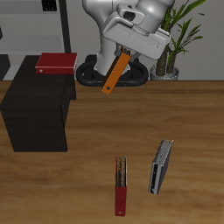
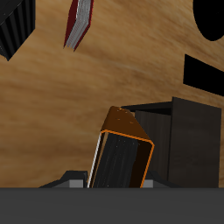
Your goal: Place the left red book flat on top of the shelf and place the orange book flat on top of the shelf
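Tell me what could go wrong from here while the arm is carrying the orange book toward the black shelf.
1. The orange book hangs tilted from the gripper, gripped near one end, so it might swing or slip.
2. A red book already lies on the shelf; the orange one could bump it or land leaning on it.
3. Released at this tilt, it might slide off.
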{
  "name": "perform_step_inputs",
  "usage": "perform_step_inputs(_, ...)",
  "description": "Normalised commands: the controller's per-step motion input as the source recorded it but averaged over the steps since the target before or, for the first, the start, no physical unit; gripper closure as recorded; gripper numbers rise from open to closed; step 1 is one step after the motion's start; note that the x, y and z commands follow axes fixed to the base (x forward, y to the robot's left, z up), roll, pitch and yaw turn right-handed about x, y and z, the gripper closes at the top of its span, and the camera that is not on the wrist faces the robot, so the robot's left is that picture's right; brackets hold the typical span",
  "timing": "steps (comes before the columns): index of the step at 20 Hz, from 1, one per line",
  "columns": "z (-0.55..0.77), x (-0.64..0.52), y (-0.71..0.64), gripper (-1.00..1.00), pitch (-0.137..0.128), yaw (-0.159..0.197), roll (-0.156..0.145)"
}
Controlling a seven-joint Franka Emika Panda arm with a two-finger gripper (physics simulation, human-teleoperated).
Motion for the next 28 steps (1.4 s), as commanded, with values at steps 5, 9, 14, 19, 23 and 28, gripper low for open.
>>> perform_step_inputs(5, 0.27, 0.09, -0.3, 1.0, 0.0, 0.012, -0.089)
perform_step_inputs(9, 0.25, 0.07, -0.22, 1.0, -0.037, 0.012, -0.06)
perform_step_inputs(14, 0.11, 0.05, -0.18, 1.0, -0.021, 0.02, -0.05)
perform_step_inputs(19, 0.11, 0.03, -0.33, 1.0, -0.014, -0.001, -0.058)
perform_step_inputs(23, 0.07, 0.04, -0.36, 1.0, -0.011, 0.023, -0.077)
perform_step_inputs(28, 0.05, 0.04, -0.48, 1.0, 0.0, 0.01, -0.066)
